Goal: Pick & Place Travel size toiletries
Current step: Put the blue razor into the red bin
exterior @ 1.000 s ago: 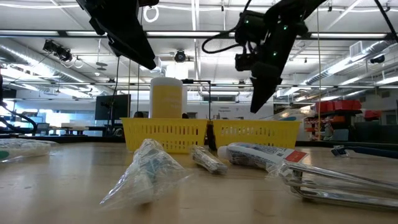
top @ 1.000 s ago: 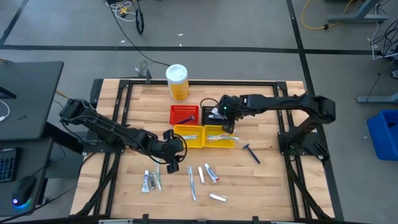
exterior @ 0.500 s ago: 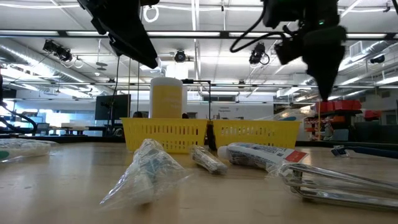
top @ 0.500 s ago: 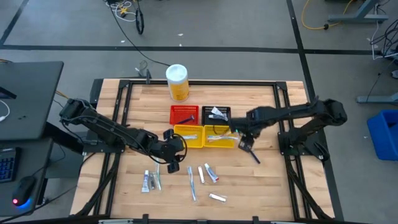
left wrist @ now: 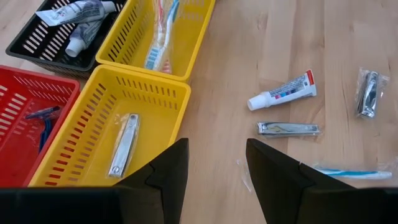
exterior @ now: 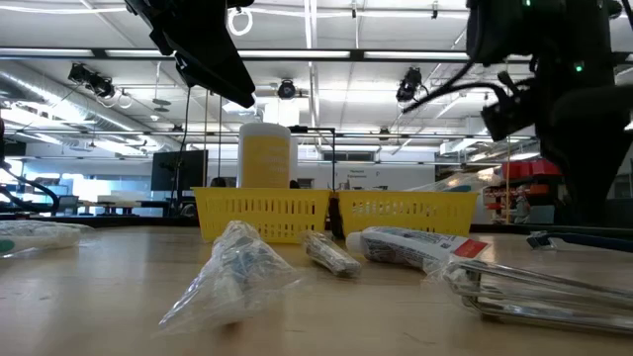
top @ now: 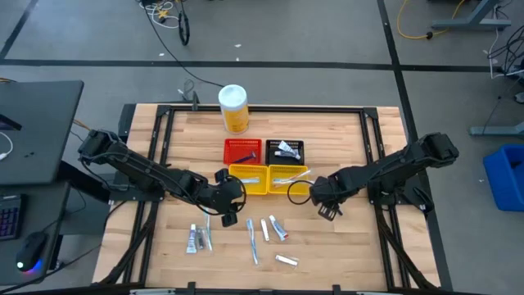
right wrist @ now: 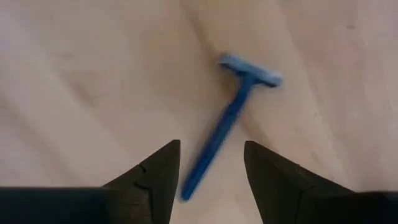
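- The right end effector (top: 328, 211) hangs low over the bare wooden worktop (top: 352, 246), its two dark fingers (right wrist: 155, 177) spread apart with nothing between them.
- Straight ahead of those fingers lies a blue razor (right wrist: 231, 117): a slim blue handle with a paler blue crosswise head, flat on the wood, the handle's end reaching in between the fingertips without touching either one.
- Beyond that end effector, toward the middle of the worktop, stand two yellow mesh baskets (top: 269, 180) side by side, and behind them a red basket (top: 243, 151) and a black basket (top: 285, 150).
- The left end effector (top: 227, 220) hovers just in front of the yellow baskets, fingers (left wrist: 169, 175) parted and empty.
- Just ahead of it, the nearer yellow basket (left wrist: 87, 152) holds a silver nail clipper (left wrist: 123, 144); the farther one holds two toothbrushes (left wrist: 160, 34), one reddish and one blue.
- The red basket (left wrist: 22, 134) beside it holds another blue razor (left wrist: 43, 118); the black basket (left wrist: 37, 50) holds crumpled white tubes (left wrist: 78, 12).
- To its other side, loose on the wood: a white tube with red and blue marks (left wrist: 283, 92), a second silver nail clipper (left wrist: 288, 129), a wrapped clipper (left wrist: 366, 93) and a wrapped pale toothbrush (left wrist: 354, 172).
- Farthest off stands a yellow canister with a white lid (top: 233, 107).
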Available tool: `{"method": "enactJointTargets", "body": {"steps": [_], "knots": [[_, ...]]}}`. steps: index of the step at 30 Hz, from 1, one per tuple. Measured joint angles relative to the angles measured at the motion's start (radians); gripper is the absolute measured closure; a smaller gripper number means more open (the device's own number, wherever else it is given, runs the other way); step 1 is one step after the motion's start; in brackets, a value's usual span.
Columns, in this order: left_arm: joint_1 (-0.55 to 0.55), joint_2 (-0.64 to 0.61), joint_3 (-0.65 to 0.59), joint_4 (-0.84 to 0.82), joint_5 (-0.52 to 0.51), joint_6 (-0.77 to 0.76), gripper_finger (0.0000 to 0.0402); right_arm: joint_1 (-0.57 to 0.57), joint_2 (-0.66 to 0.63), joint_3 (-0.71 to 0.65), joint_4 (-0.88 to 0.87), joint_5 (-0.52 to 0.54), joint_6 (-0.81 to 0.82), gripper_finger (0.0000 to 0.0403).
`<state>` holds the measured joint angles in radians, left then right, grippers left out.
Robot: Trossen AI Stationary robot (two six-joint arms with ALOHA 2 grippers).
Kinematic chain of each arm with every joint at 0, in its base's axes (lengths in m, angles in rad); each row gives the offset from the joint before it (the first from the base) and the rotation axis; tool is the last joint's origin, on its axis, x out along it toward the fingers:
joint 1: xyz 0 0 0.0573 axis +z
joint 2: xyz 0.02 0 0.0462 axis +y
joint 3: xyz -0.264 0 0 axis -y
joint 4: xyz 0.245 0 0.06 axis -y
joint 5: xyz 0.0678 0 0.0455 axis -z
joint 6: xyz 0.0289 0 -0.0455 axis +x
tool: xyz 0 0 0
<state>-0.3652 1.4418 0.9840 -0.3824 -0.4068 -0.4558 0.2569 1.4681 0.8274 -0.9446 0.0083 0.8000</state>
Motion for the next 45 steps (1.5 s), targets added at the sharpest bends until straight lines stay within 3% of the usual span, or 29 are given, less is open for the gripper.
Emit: {"method": "enactJointTargets", "body": {"steps": [12,22,32,37,41,45], "knots": [[0.0,0.0,0.0,0.0,0.006,-0.036,0.023,-0.002,-0.005,-0.186,0.238,0.044,0.023,0.0235],[0.0,0.0,0.0,0.018,0.004,-0.037,0.023,-0.002,-0.001,-0.177,0.231,0.054,-0.019,0.0317],[0.0,0.0,0.0,0.089,-0.059,-0.036,0.023,0.018,-0.047,-0.018,0.155,-0.043,-0.05,0.0372],[0.0,0.0,0.0,0.148,-0.075,0.014,0.023,0.039,-0.1,0.092,0.132,-0.096,-0.068,0.0376],[0.0,0.0,0.0,0.199,-0.086,0.089,0.023,0.055,-0.154,0.164,0.247,-0.055,-0.172,0.0376],[0.0,0.0,0.0,0.247,-0.11,0.148,0.023,0.05,-0.2,0.193,0.451,0.068,-0.349,0.0368]]}}
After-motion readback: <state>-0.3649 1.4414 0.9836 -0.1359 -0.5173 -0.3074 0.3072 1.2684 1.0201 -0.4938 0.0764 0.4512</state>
